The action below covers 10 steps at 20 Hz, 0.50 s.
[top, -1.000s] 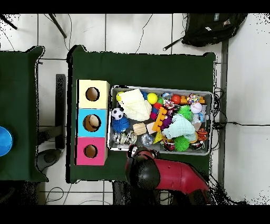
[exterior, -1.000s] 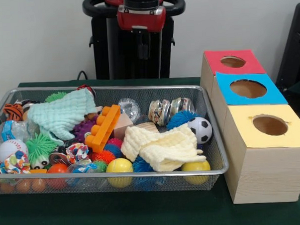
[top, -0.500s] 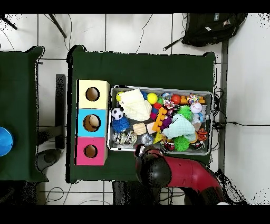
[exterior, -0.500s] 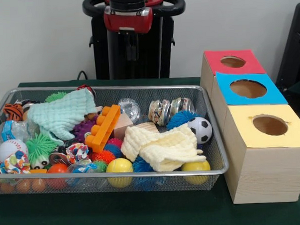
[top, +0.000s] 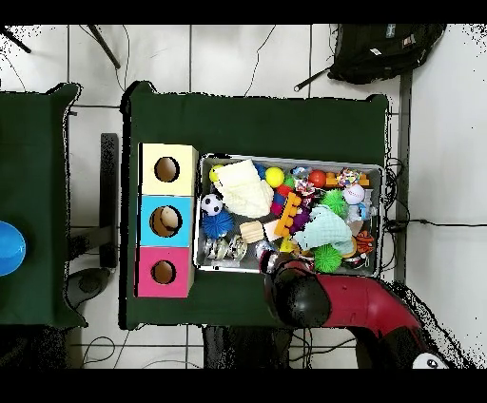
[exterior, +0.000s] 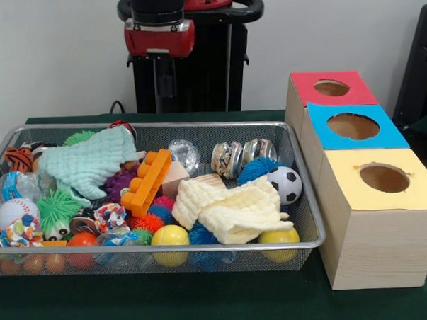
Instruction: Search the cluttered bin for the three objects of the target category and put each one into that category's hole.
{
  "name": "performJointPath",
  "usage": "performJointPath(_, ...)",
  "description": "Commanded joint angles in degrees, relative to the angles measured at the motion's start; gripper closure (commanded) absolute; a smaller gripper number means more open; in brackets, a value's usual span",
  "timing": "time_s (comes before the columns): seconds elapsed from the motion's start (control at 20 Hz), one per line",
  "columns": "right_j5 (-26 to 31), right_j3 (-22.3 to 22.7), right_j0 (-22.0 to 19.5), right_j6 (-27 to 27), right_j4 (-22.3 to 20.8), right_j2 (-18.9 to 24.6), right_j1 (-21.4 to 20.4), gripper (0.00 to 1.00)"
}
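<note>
Nearest: wire-mesh bin [exterior: 224, 247], silver with a rounded rim, its long axis running across the front view. Inside, front row: two smooth yellow balls [exterior: 170, 236], hard and glossy. Behind them: a pale-yellow waffle cloth [exterior: 233, 209], soft and crumpled; a soccer ball [exterior: 285, 184]; an orange studded block [exterior: 147, 183], rigid plastic; a mint cloth [exterior: 86, 162], draped. The three objects, pale-yellow figures with orange parts, cannot be picked out and are probably buried under the cloths. Beside the bin: a row of three wooden boxes, with the yellow-topped box [exterior: 375, 217] nearest, each with one round hole. Farthest: gripper [exterior: 164, 81], raised over the bin's far rim; the clutter lies below it and toward the viewer. Open or closed: closed.
</note>
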Motion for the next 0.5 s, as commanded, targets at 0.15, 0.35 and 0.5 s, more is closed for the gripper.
performJointPath(0.15, 7.79, -8.8, -4.75, -14.04, -6.33, 8.14, 4.98, 1.0)
performJointPath(0.35, 9.61, -10.13, -7.17, -15.25, -7.63, 10.15, 5.81, 1.0)
performJointPath(0.5, 10.59, -10.92, -8.61, -15.73, -8.44, 11.39, 6.22, 1.0)
